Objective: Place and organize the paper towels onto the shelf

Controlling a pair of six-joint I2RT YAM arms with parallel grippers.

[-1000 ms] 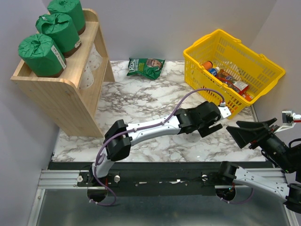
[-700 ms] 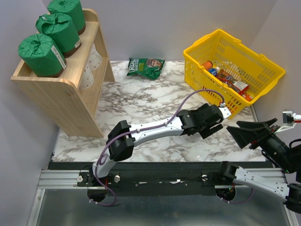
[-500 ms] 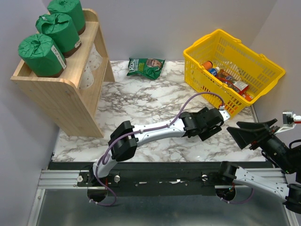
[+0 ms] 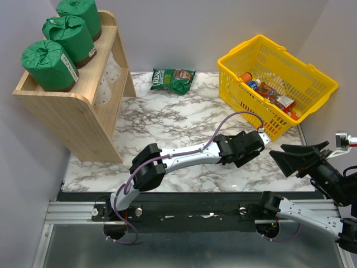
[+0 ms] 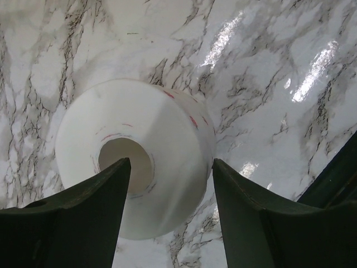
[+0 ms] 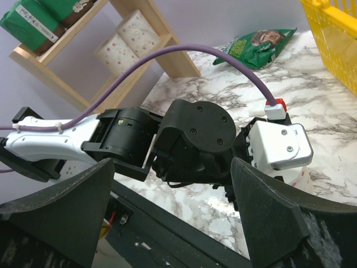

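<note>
Nearest, the right claw (image 4: pixel 295 158) hangs wide apart at the right edge of the desk (image 4: pixel 184 120), holding nothing. Just beyond it the left claw (image 5: pixel 170 164) is down over the one loose roll (image 5: pixel 162 123), a bare white one standing on end with its core axis pointing straight up at the wrist. The fingers are apart, one seemingly at the core mouth, the other at the outer wall; whether they press yet I cannot tell. The left arm has this pick. The shelf (image 4: pixel 72 120) lies well away, far left, with three green rolls (image 4: pixel 50 64) on top and white ones (image 4: pixel 109 78) beneath.
</note>
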